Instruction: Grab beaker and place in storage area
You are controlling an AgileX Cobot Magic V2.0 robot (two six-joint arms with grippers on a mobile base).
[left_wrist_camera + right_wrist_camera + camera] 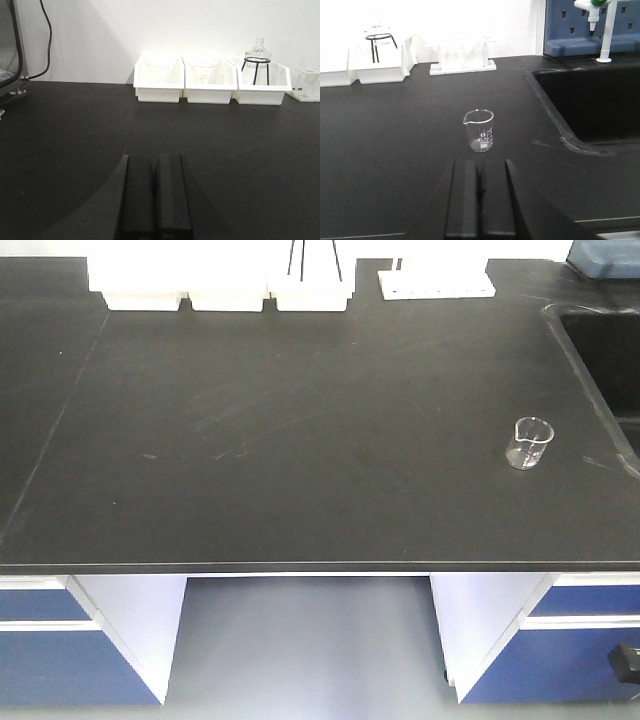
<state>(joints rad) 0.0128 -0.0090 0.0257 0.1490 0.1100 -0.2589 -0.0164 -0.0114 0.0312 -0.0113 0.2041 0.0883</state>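
Across the front view a matte black worktop (300, 440) is spread, faintly scuffed near its middle. At its right edge a sunken sink (605, 350) is set. Along the back edge three white trays (227, 288) are lined up side by side, with a white rack (436, 282) just to their right. A glass flask (258, 50) on a wire stand is seen in the rightmost tray. On the left gripper (155, 165) the fingers are pressed together with nothing held, bare worktop beneath. The right gripper (480, 167) is likewise clenched on nothing. The beaker (480, 131) is stood upright near the sink's front corner (lip turned left in the right wrist view), just beyond the right gripper's tips, untouched.
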